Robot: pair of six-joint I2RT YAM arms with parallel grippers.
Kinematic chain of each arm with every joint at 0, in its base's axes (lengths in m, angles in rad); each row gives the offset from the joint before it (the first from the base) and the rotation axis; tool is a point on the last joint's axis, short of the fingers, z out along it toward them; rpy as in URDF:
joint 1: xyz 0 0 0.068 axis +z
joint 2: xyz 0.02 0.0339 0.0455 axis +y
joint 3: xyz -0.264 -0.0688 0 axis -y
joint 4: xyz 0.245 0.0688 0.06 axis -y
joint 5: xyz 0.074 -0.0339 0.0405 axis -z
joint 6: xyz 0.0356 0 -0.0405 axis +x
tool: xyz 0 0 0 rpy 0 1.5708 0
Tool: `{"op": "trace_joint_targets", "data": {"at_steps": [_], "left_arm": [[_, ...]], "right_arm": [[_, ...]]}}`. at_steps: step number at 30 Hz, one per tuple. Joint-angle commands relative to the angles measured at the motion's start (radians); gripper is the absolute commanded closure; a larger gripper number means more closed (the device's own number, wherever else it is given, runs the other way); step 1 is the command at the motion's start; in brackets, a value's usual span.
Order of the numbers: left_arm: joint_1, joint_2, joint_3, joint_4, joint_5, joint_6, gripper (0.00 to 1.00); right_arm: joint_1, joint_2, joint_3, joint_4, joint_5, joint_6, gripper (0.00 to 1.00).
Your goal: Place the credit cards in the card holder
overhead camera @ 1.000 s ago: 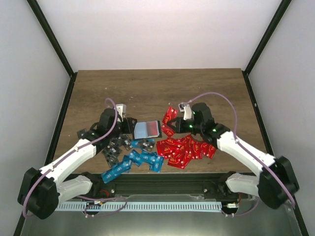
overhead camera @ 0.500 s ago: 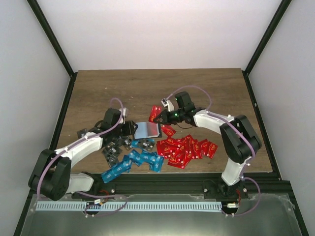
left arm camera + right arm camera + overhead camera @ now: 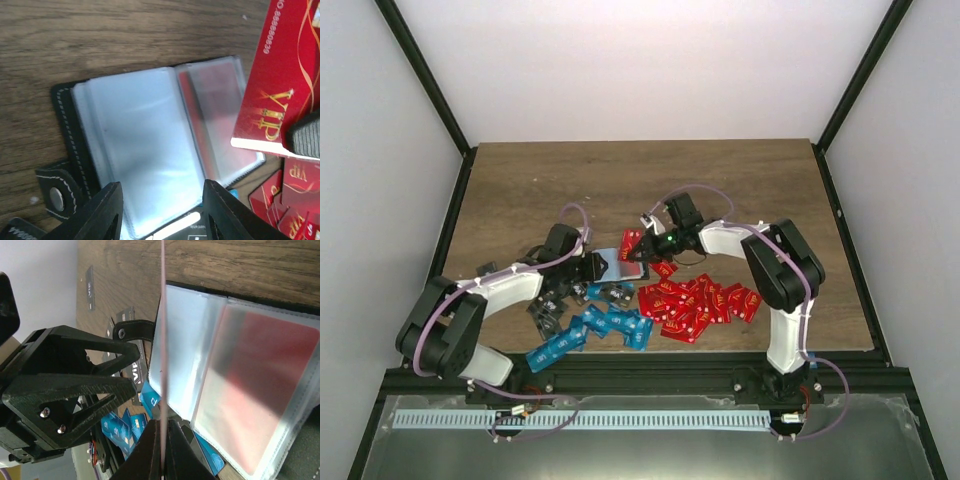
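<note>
The card holder lies open at mid-table, its clear sleeves facing up and a red card showing inside the right sleeve. My left gripper is open, its fingertips straddling the holder's near edge. A little above the holder's right side, my right gripper is shut on one red credit card. That card fills the right of the left wrist view and shows edge-on as a thin pink line in the right wrist view.
Loose red cards are piled right of the holder. Blue cards lie in front of it, and dark cards lie under the left arm. The table's front edge is close in front of the piles.
My right gripper has carried the red card leftward, from over the red pile to the holder's right side. The left gripper has come down toward the holder, moving slightly right.
</note>
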Motion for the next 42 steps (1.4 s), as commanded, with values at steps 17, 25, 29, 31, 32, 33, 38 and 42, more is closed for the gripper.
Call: {"op": "trace_joint_targets", "data": {"at_steps": [17,25,29,31,32,33,38,42], "left_arm": [[-0.003,0.078,0.044,-0.029,-0.176,0.005,0.63],[-0.003,0.101,0.043,-0.028,-0.174,0.001,0.68],[-0.003,0.105,0.041,-0.029,-0.176,0.001,0.69],[-0.002,0.105,0.039,-0.030,-0.180,0.001,0.69],[-0.002,0.106,0.039,-0.031,-0.184,-0.001,0.70],[-0.002,0.107,0.037,-0.031,-0.184,-0.001,0.70],[-0.003,0.108,0.038,-0.028,-0.182,-0.003,0.70],[-0.003,0.107,0.036,-0.028,-0.182,-0.003,0.70]], "right_arm": [[0.023,0.106,0.078,-0.058,0.049,-0.044,0.99],[0.031,0.117,0.073,-0.045,0.013,-0.039,0.99],[0.032,0.120,0.068,-0.028,-0.024,-0.030,0.99],[0.031,0.114,0.063,-0.017,-0.035,-0.024,0.99],[0.031,0.112,0.058,-0.009,-0.042,-0.020,0.99],[0.032,0.113,0.056,-0.006,-0.049,-0.018,0.99],[0.034,0.122,0.050,0.000,-0.046,-0.012,0.99],[0.037,0.139,0.051,0.000,-0.051,-0.011,0.99]]}}
